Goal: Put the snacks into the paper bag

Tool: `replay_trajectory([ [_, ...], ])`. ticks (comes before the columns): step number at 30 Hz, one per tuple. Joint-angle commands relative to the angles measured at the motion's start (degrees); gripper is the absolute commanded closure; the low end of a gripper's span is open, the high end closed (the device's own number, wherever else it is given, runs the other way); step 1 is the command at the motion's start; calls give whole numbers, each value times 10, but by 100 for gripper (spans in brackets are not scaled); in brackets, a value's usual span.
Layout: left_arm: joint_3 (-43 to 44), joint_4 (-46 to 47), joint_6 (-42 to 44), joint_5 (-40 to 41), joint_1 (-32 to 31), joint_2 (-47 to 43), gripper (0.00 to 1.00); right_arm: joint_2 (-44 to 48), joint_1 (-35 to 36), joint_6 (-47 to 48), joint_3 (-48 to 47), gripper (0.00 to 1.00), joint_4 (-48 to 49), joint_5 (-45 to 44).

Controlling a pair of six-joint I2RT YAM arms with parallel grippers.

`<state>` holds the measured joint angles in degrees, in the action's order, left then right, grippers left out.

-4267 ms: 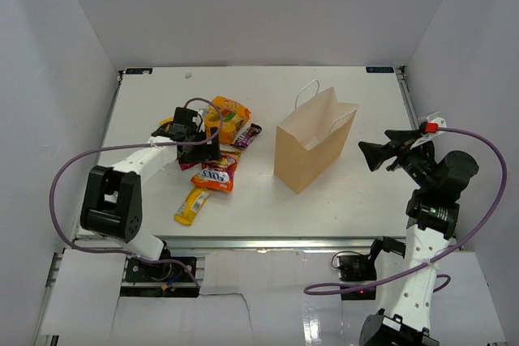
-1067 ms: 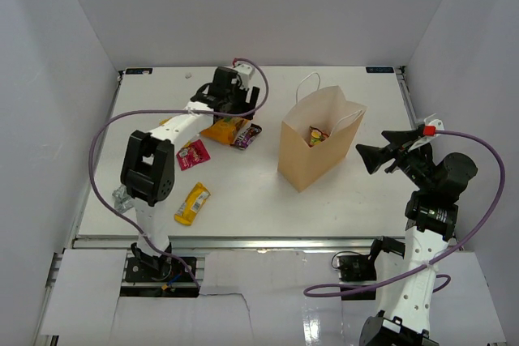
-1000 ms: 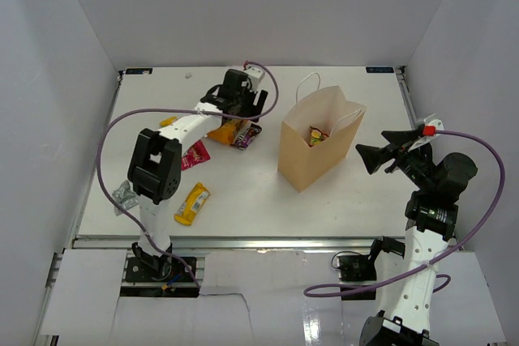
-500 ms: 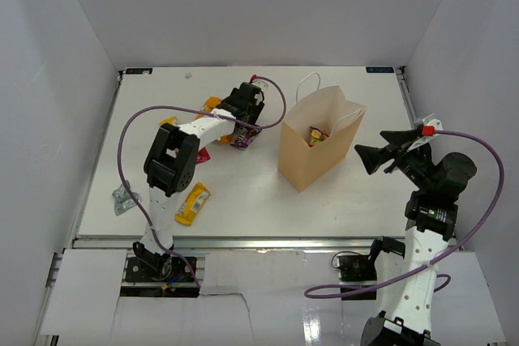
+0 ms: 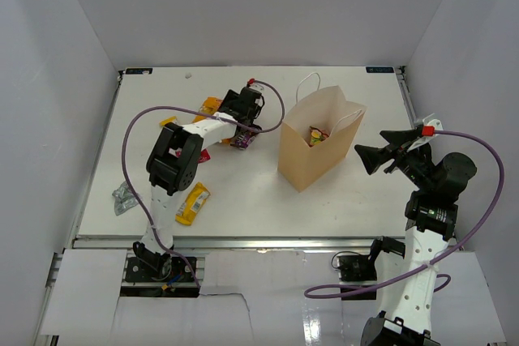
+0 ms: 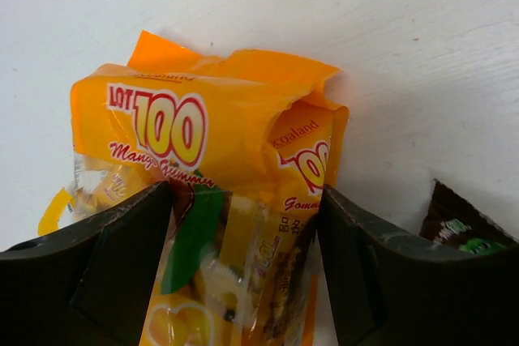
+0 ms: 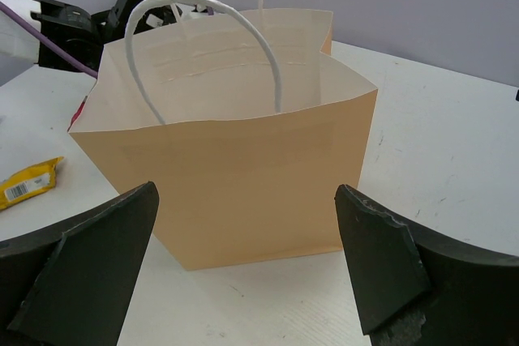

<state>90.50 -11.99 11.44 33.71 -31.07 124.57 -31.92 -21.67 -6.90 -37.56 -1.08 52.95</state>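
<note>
White table (image 5: 243,192): left claw (image 6: 243,200) gapes astride the orange-yellow pouch (image 6: 203,119), paper bag (image 5: 312,151) standing near; right claw (image 7: 247,196) wide, empty. Slick crumpled foil could squirt free when squeezed

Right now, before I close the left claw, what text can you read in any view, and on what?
"LOT 100": front of the orange-yellow pouch.
"Mango Gummy", script, partly hidden: same pouch, underneath.
"coaland", cut off: the pouch's folded side.
Dark packet: green mark, unreadable.
Yellow bar: barcode, print too small.
Paper bag: no print showing.
</note>
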Motion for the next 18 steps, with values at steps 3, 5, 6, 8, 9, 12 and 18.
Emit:
replay_trajectory([
  [3, 22, -46, -22, 30, 4, 47, 29, 5, 2, 3, 7, 5, 29, 11],
  [5, 18, -47, -28, 21, 7, 43, 44, 5, 2, 3, 7, 5, 29, 11],
  [6, 16, -47, -35, 14, 9, 39, 48, 5, 2, 2, 7, 5, 28, 11],
  [8, 13, -49, -42, -5, 14, 24, 60, 5, 2, 3, 7, 5, 29, 11],
  [9, 11, -50, -45, -14, 15, 18, 62, 5, 2, 2, 7, 5, 29, 11],
  [12, 0, -51, -55, -34, 20, -17, 76, 5, 2, 2, 6, 5, 28, 11],
  [18, -49, -48, -113, -151, 65, -132, 94, 9, 2, 2, 7, 5, 29, 13],
])
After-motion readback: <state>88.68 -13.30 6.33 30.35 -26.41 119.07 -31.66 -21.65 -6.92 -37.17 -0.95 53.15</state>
